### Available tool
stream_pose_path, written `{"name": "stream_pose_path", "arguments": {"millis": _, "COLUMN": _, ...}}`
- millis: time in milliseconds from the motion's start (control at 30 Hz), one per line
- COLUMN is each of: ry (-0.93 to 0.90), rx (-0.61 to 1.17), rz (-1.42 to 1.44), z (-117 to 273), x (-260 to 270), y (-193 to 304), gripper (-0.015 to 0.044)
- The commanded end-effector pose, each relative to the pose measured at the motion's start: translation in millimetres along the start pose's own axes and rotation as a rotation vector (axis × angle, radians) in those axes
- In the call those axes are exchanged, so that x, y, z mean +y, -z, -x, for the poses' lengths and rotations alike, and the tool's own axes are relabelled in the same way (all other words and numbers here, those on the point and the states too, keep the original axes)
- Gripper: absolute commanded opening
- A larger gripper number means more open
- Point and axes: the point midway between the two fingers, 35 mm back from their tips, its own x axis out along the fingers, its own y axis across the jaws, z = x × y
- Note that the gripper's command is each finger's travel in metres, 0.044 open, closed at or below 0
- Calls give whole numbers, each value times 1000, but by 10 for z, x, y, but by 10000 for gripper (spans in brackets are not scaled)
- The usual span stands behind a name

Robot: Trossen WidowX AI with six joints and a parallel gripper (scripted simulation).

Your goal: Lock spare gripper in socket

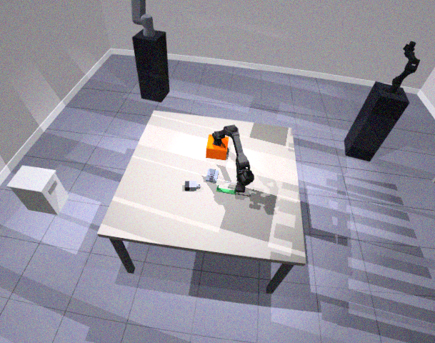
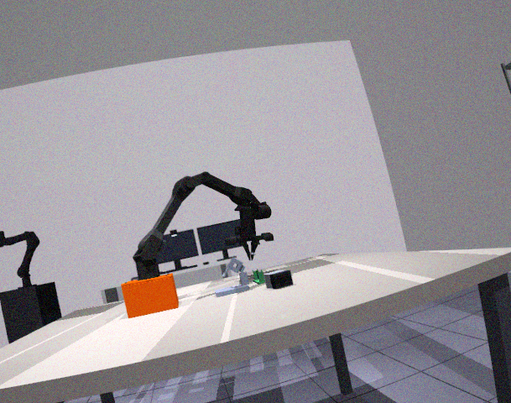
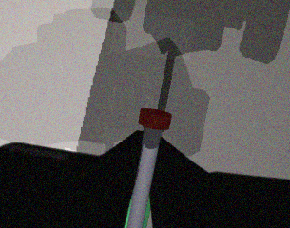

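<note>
My gripper (image 1: 240,190) (image 2: 251,259) (image 3: 151,142) is shut on the lock pin (image 3: 144,173), a grey shaft with a dark red cap. It holds the pin above the table, beside the right end of the green holder (image 1: 226,190) (image 2: 258,276). The pin is clear of the mount. The light-blue mount (image 1: 211,174) (image 2: 234,265) stands left of the gripper in the top view. The spare gripper (image 1: 191,185) (image 2: 278,279), dark at one end and pale at the other, lies left of the mount, apart from it. The inside of the socket is too small to make out.
The arm's base stands on an orange block (image 1: 216,152) (image 2: 149,295) behind the mount. The green holder also shows below the pin in the wrist view (image 3: 147,214). Shadows of the arm fall across the table (image 1: 166,210) (image 2: 333,299).
</note>
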Motion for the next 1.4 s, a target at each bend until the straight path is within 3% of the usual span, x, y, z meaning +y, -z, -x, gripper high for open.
{"name": "stream_pose_path", "arguments": {"millis": 0, "ry": -1, "rx": 0, "rz": -3, "z": -56, "x": -2, "y": 10, "gripper": 0}}
{"name": "stream_pose_path", "arguments": {"millis": 1367, "ry": 8, "rx": -4, "rz": 1, "z": -571, "x": -57, "y": 96, "gripper": 0}}
